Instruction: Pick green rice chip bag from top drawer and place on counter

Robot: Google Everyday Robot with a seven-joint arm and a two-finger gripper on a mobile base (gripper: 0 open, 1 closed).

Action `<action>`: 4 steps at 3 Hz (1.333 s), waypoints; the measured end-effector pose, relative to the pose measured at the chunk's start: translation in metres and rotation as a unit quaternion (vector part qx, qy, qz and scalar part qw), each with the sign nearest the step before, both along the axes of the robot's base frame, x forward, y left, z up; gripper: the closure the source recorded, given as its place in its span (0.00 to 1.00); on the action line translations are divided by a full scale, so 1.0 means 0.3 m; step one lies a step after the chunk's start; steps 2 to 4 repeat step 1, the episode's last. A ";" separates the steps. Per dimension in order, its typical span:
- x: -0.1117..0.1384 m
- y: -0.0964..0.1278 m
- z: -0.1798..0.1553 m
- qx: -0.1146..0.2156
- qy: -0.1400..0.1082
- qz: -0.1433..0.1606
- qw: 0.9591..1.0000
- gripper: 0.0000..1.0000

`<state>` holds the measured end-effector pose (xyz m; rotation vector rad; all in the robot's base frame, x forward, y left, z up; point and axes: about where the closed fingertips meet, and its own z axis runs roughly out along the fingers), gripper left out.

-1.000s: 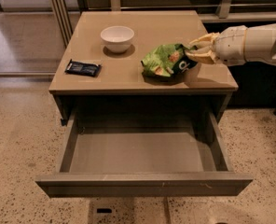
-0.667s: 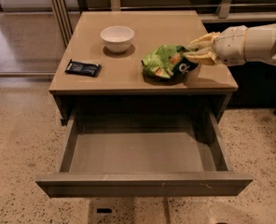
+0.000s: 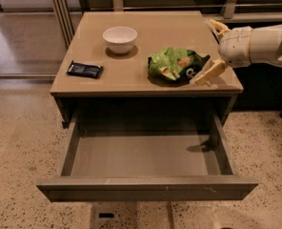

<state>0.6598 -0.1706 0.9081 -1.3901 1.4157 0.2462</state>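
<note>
The green rice chip bag lies crumpled on the right side of the tan counter, its black end toward the right. My gripper is just right of the bag, above the counter's right edge. It is open, with one finger near the bag's black end and the other finger farther back. It holds nothing. The top drawer is pulled fully out below the counter, and its grey floor is bare.
A white bowl stands at the back middle of the counter. A small flat black packet lies near the counter's left front edge. Speckled floor surrounds the cabinet; a dark cabinet stands at the right behind my arm.
My gripper has let go of the bag and opened. The bag now rests on the counter on its own.
</note>
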 end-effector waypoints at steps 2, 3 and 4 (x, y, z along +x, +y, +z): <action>0.000 0.000 0.000 0.000 0.000 0.000 1.000 0.00; 0.000 0.000 0.000 0.000 0.000 0.000 1.000 0.00; 0.000 0.000 0.000 0.000 0.000 0.000 1.000 0.00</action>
